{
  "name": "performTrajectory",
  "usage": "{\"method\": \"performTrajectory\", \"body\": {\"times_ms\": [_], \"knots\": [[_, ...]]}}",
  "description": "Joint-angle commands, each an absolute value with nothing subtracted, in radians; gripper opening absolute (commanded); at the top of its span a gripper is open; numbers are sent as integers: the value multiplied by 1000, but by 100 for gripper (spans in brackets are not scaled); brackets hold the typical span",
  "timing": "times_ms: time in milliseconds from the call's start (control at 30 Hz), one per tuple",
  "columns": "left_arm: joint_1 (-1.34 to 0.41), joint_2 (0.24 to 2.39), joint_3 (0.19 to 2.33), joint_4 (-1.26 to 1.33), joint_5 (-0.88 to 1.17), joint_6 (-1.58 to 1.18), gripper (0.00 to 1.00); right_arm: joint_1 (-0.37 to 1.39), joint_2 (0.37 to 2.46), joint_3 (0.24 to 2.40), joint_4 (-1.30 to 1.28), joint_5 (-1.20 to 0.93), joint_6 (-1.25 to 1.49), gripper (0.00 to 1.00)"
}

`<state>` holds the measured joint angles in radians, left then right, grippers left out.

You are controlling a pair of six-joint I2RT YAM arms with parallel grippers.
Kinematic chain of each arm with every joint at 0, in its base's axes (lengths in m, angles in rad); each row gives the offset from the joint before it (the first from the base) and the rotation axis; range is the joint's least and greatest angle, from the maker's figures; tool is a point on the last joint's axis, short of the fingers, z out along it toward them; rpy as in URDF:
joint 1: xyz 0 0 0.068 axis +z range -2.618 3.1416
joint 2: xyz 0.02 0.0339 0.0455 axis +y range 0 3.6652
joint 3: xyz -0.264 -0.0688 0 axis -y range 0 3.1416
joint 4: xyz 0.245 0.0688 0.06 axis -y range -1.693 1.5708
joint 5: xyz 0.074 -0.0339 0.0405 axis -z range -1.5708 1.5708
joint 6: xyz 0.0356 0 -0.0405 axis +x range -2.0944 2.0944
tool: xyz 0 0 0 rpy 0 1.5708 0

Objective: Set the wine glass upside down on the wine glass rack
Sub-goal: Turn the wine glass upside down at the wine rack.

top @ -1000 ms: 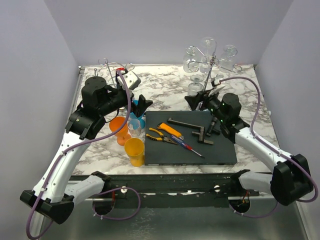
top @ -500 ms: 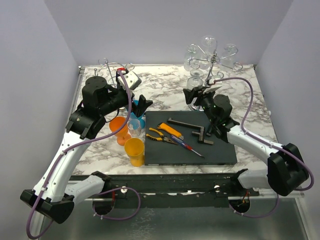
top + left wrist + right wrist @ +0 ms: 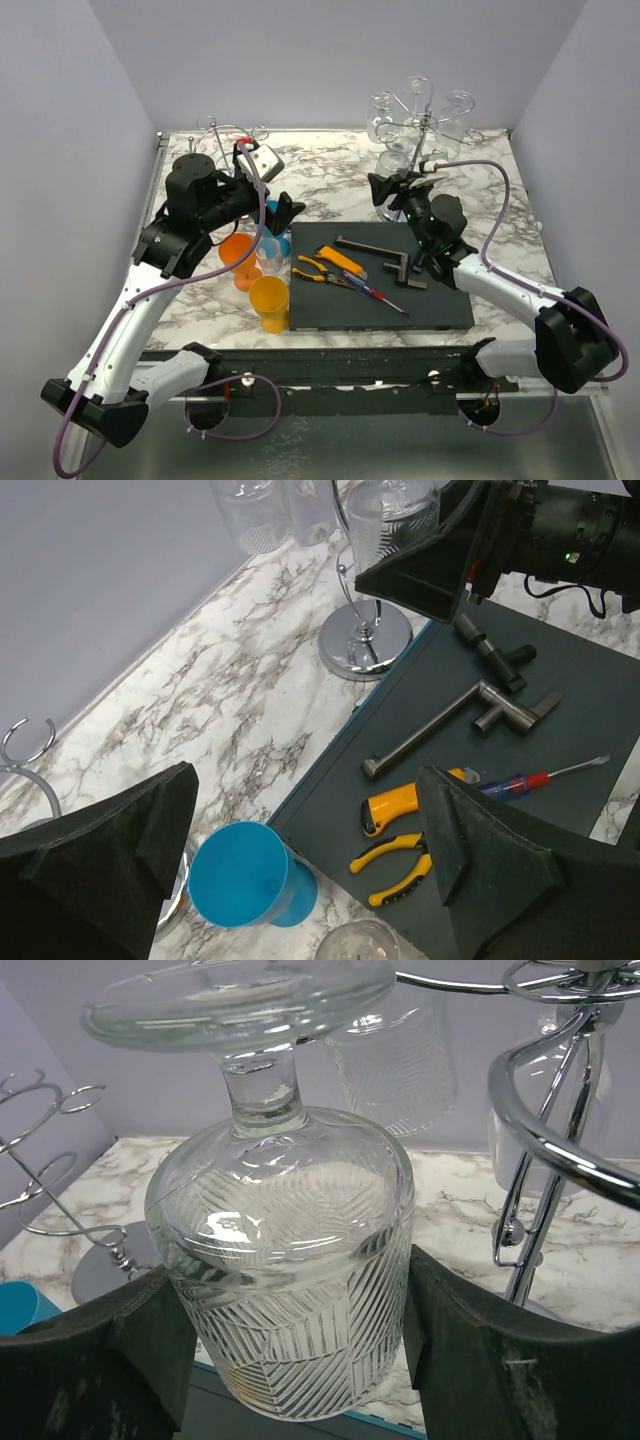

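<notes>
Chrome rack point(image 3: 548, 1150) now has the glass point(image 3: 285, 1260) just beside it: the right gripper point(image 3: 400, 185), clamped on the inverted bowl, has carried it closer. Hanging is not yet done. The left gripper point(image 3: 300, 870) gapes wide, holding nothing.

The right arm point(image 3: 500, 285) has shifted the wine glass point(image 3: 285, 1290) slightly up and toward the rack.

place: robot lab booth | signs: plain grey walls point(image 3: 320, 60), marble-print table point(image 3: 320, 175), dark tool mat point(image 3: 440, 300)
</notes>
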<state>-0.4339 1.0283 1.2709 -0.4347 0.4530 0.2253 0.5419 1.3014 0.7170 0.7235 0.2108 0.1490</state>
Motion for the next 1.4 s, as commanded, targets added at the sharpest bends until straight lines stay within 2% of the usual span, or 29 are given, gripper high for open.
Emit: {"method": "performTrajectory", "body": {"times_ms": [0,467,1067,1367], "knots": [[-436,1009,1260,-427,475,241,99,547,1291,739,825,284,151,1],[-436,988,1256,-432,486,253,99,546,1424,867,859,339,95,1],[-436,971,1243,-445,508,267,99,543,1466,863,898,441,113,1],[-436,967,1241,-451,514,276,99,546,1512,908,877,385,111,1]]}}
